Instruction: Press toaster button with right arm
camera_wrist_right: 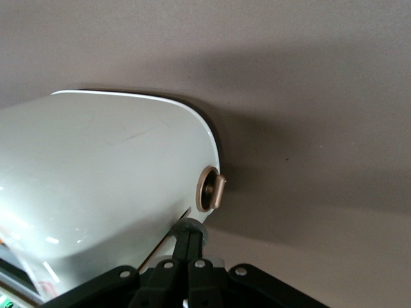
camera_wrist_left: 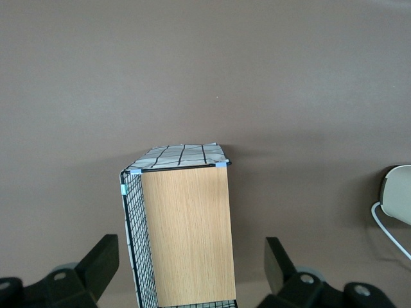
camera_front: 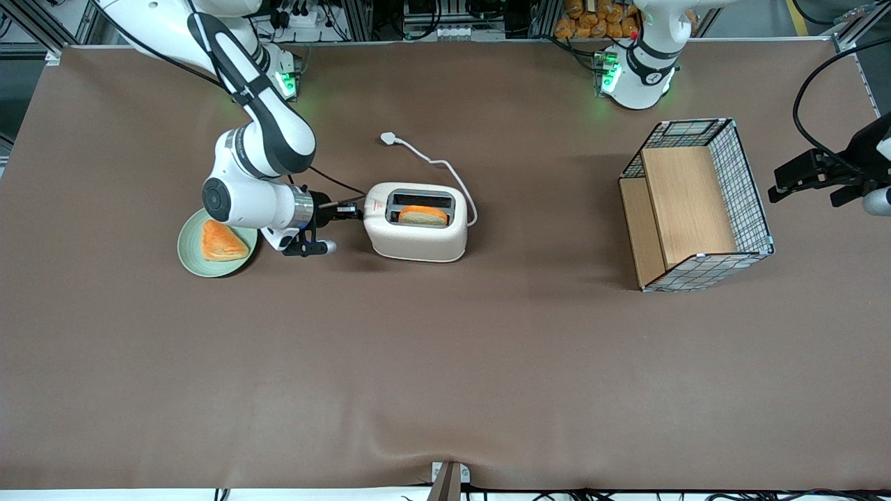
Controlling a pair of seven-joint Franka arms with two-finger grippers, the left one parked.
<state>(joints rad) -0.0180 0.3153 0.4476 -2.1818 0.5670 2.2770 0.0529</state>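
The cream-white toaster [camera_front: 418, 236] lies mid-table with an orange-crusted bread slice [camera_front: 422, 216] in its top slot. Its white cord and plug [camera_front: 388, 138] trail away from the front camera. My right arm's black gripper [camera_front: 350, 209] is level with the toaster's end face toward the working arm's end, beside the red triangle sticker [camera_front: 371, 207]. In the right wrist view the gripper [camera_wrist_right: 190, 236] is shut, its fingertips [camera_wrist_right: 185, 239] together and touching the small pale grey lever tab [camera_wrist_right: 198, 226] on the toaster [camera_wrist_right: 96, 173]. A beige round dial [camera_wrist_right: 211, 189] sits beside the tab.
A green plate [camera_front: 189, 256] with an orange toast piece [camera_front: 221, 241] lies under the right arm's wrist. A wire basket with wooden panels [camera_front: 696, 205] stands toward the parked arm's end; it also shows in the left wrist view [camera_wrist_left: 183, 231].
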